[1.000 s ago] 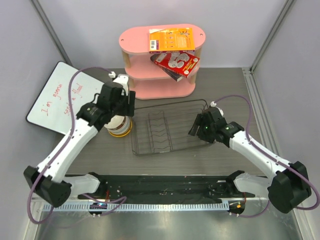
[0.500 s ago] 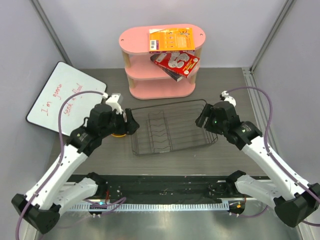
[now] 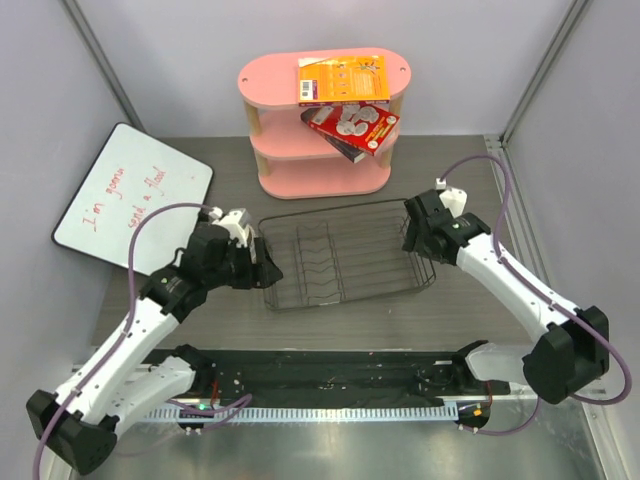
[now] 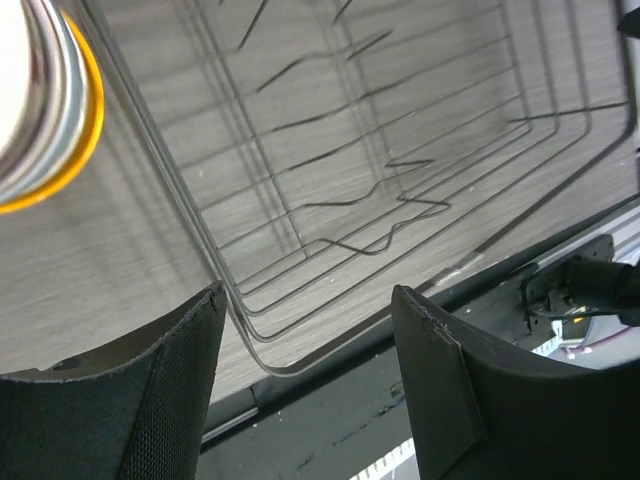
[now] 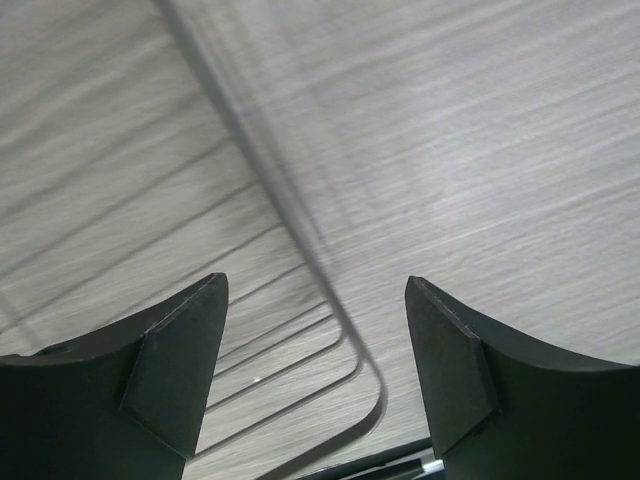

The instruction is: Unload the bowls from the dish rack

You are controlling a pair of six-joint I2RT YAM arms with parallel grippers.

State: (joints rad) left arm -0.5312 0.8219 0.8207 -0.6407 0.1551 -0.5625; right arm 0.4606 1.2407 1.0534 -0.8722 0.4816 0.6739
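The black wire dish rack [image 3: 340,255] lies mid-table with nothing between its tines. The bowls stand nested in one stack left of the rack; the left wrist view shows the stack's yellow-orange rim [image 4: 88,110] and a white bowl [image 4: 20,60] on top. From above, my left arm hides them. My left gripper [image 3: 266,268] is open and empty over the rack's near left corner [image 4: 260,350], jaws [image 4: 308,300] spread wide. My right gripper [image 3: 411,238] is open and empty above the rack's right end, its corner wire [image 5: 365,375] between the jaws [image 5: 317,290].
A pink three-tier shelf [image 3: 325,150] with boxes stands behind the rack. A whiteboard [image 3: 130,200] lies at the far left. A black strip [image 3: 330,368] runs along the near table edge between the arm bases.
My left gripper has left the bowl stack and moved right and nearer, to the rack's near left corner. My right gripper has swung up and back along the rack's right end.
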